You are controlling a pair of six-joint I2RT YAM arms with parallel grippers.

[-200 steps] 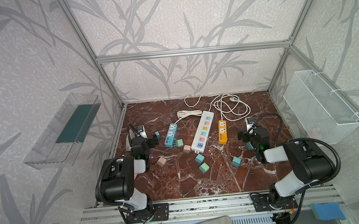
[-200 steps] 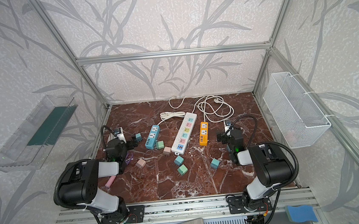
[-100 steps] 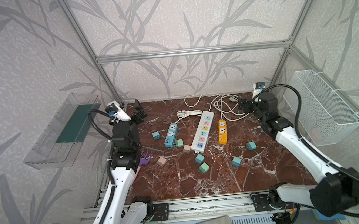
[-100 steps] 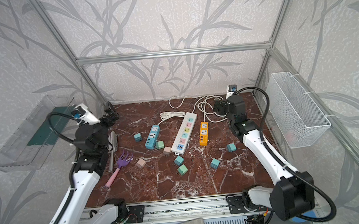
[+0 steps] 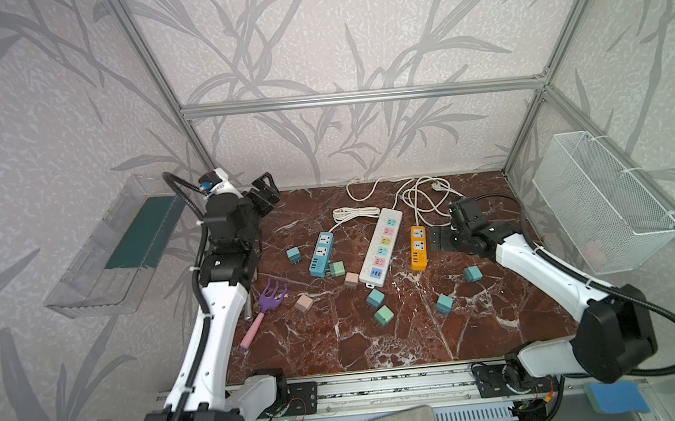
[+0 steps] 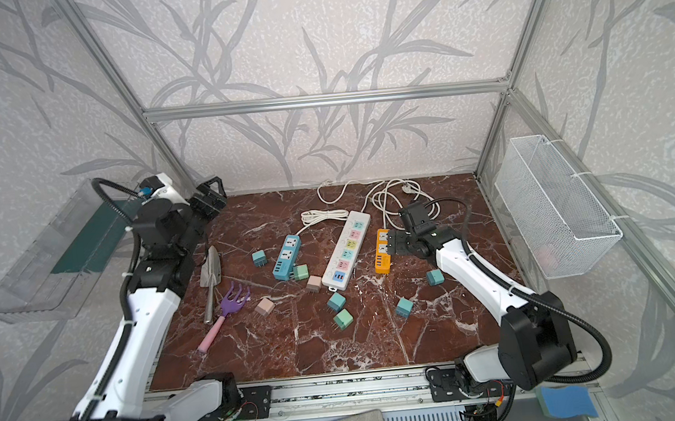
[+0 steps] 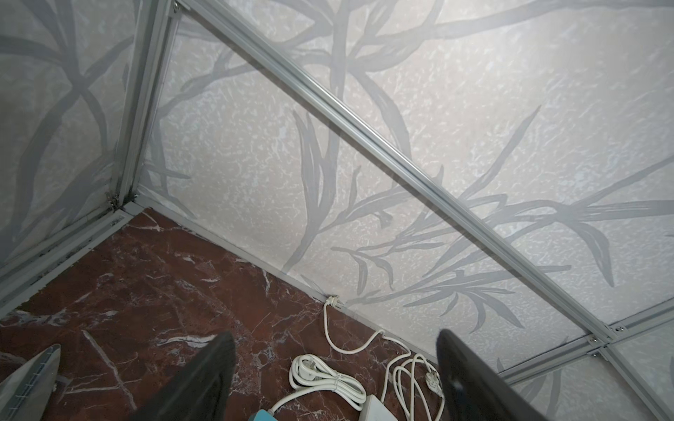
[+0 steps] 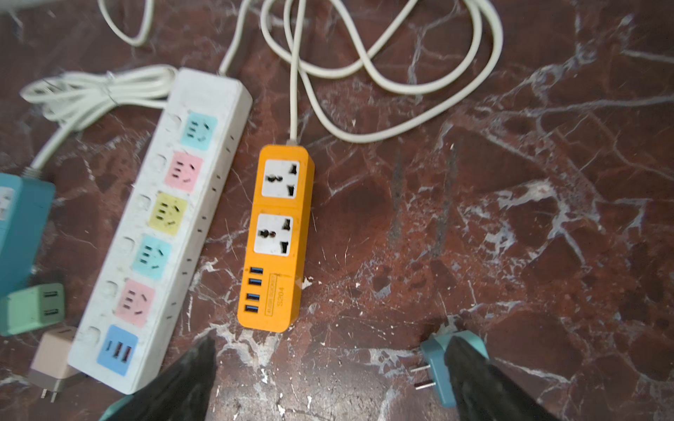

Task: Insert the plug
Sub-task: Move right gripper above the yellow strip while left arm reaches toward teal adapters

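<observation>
Right wrist view shows a teal plug (image 8: pixel 436 364) lying on its side on the marble table (image 8: pixel 547 182). Its two prongs point into the gap between the fingers of the right gripper (image 8: pixel 330 340), and its body is partly hidden behind one finger, so this view does not show whether they touch. The jaws are spread wide with nothing between them. Both top views show the plug on the table at the near right of the orange power strip (image 8: pixel 277 237), apart from the gripper, which hovers just beside that strip's right edge. The strip's two sockets are bare. Beside it lies the white power strip (image 8: pixel 164 226), and beyond that the blue power strip (image 5: pixel 321 254); other small plugs in teal, green and pink are scattered around them. The left gripper (image 7: pixel 334 332) is raised over the far left corner, its fingers apart and holding nothing. A purple rake (image 5: pixel 272 298) and a trowel (image 6: pixel 210 272) lie near the left arm.
</observation>
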